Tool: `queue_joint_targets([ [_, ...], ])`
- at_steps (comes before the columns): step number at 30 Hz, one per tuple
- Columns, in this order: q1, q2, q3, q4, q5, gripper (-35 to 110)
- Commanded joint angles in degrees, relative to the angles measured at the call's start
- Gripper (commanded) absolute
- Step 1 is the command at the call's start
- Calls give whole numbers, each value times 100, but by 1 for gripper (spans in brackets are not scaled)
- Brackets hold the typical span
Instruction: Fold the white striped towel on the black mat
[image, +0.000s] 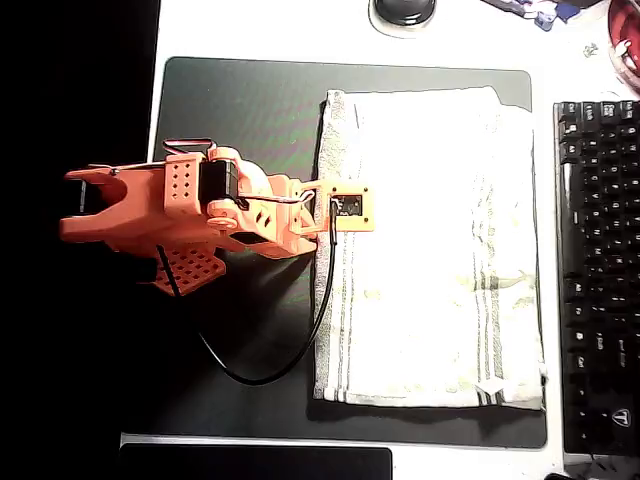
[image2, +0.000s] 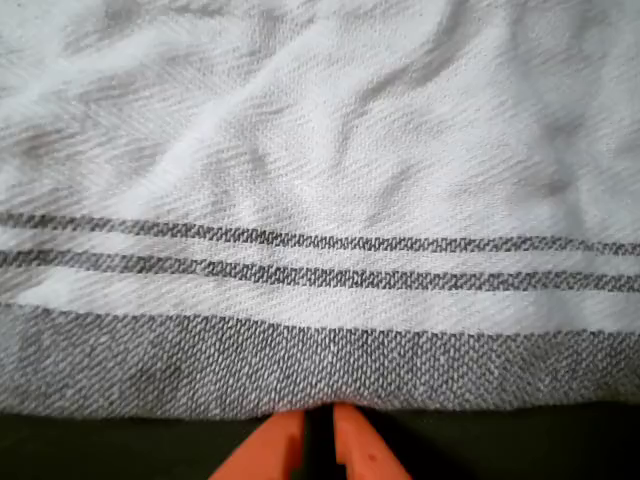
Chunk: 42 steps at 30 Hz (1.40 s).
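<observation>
Arm: orange arm (image: 180, 210) on the left of the overhead view, reaching right.
Gripper: gripper (image2: 318, 445) with tips together at the towel's grey hem.
Towel: white striped towel (image: 430, 250) spread flat on the black mat (image: 240, 110).
Right edge: black keyboard (image: 600, 270).

A: Overhead view? 
B: Fixed, straight down, far enough to take in the whole dark matte rectangular mat (image: 250, 100) and the orange plastic arm (image: 190, 215).
A: Wrist view?
B: Rides the arm, very close, facing the cream-white cloth towel with thin grey stripes (image2: 320, 180).
A: Shared part?
B: The towel's left striped edge (image: 335, 280) and the mat beside it.
</observation>
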Motion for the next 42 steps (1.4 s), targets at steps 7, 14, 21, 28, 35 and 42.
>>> queue_joint_targets([
  [7, 26, 141, 132, 132, -114, 0],
  [14, 26, 141, 132, 132, -114, 0],
  [21, 26, 141, 132, 132, -114, 0],
  [28, 26, 141, 132, 88, 176, 1],
  [35, 9, 141, 132, 132, -149, 18],
  [42, 18, 141, 132, 141, -369, 0],
])
